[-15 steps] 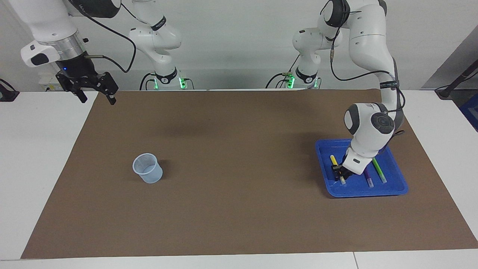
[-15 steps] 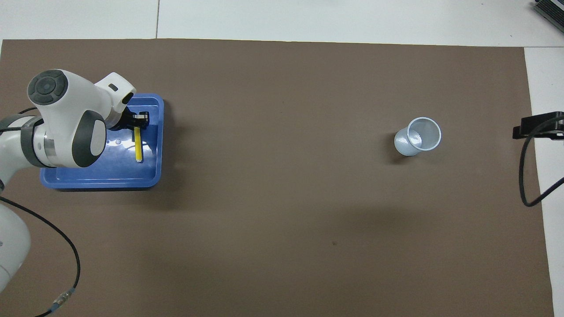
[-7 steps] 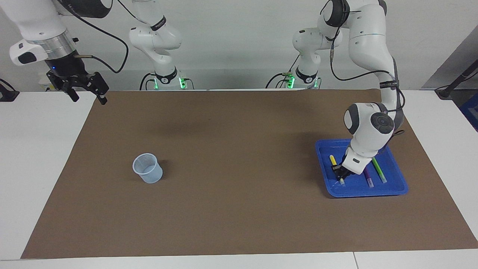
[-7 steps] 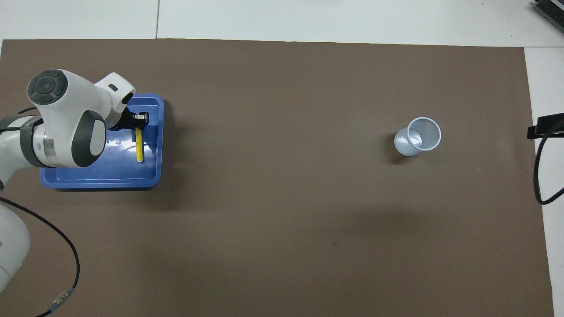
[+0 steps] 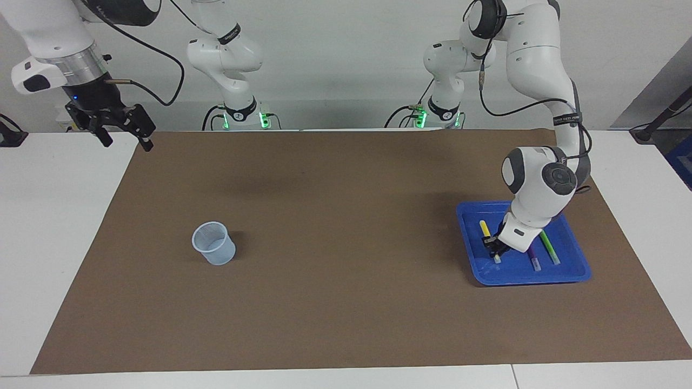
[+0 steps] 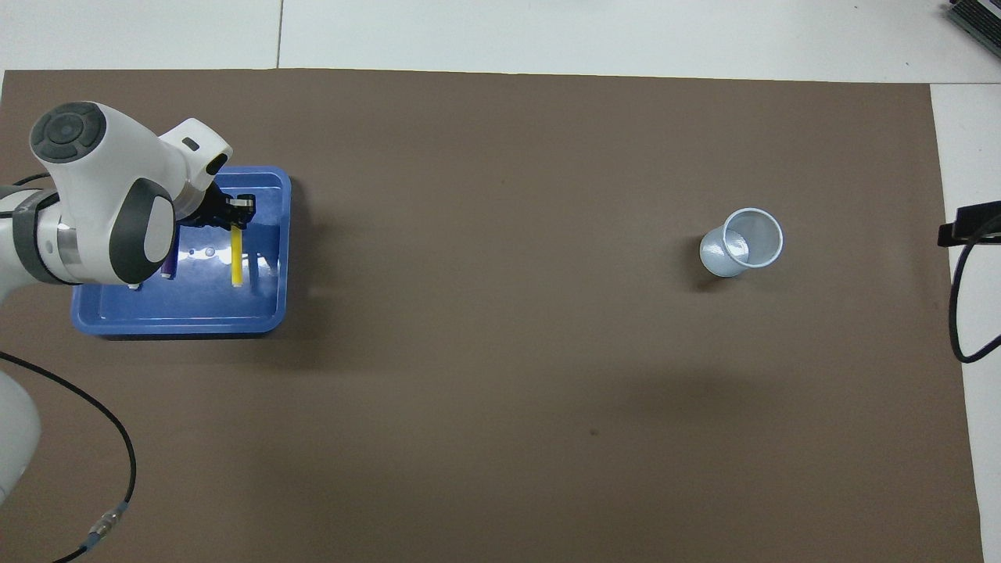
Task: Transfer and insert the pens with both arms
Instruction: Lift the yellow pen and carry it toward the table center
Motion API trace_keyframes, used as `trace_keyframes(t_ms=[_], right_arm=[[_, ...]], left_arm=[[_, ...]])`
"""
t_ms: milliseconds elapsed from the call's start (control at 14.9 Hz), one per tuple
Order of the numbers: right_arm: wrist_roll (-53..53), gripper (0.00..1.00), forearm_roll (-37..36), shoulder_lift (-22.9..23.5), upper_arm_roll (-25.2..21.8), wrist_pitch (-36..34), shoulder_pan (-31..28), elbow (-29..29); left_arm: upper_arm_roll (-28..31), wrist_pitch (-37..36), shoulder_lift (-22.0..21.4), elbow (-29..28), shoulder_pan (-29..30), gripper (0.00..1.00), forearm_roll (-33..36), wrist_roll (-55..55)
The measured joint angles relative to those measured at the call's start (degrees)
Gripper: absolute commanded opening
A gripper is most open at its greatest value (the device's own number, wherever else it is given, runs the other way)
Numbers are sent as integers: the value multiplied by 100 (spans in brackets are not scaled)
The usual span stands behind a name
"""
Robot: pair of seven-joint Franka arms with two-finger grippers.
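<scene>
A blue tray (image 5: 573, 273) lies at the left arm's end of the table and holds the pens. My left gripper (image 5: 493, 248) reaches down into it, shut on the yellow pen (image 5: 484, 228) near its pale cap end. In the overhead view the left gripper (image 6: 238, 209) holds the yellow pen (image 6: 235, 262) over the tray (image 6: 180, 322). The purple pen (image 5: 534, 259) and the green pen (image 5: 550, 247) lie side by side in the tray beside the gripper. The arm hides most of the purple pen (image 6: 166, 270) from above. My right gripper (image 5: 128, 145) hangs open and holds nothing, high over the brown mat's corner at the right arm's end.
A pale translucent cup (image 5: 214, 244) stands upright on the brown mat (image 5: 346, 302) toward the right arm's end, seen from above as the cup (image 6: 743, 242). A black cable (image 6: 950, 313) loops beside the right gripper (image 6: 970, 223) at the mat's edge.
My left gripper has closed on the yellow pen and drawn up slightly with it. The right gripper shifted slightly toward its own end of the table, then held still.
</scene>
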Motion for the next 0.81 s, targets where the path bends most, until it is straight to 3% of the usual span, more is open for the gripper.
trace_keyframes(t_ms=[403, 805], right_arm=[[-1, 99, 2, -4, 31, 0, 12, 35], [-184, 99, 26, -4, 167, 0, 85, 43]], left_arm=[[-3, -755, -279, 381, 0, 0, 0, -243], [-82, -1340, -750, 400, -16, 0, -35, -1485]])
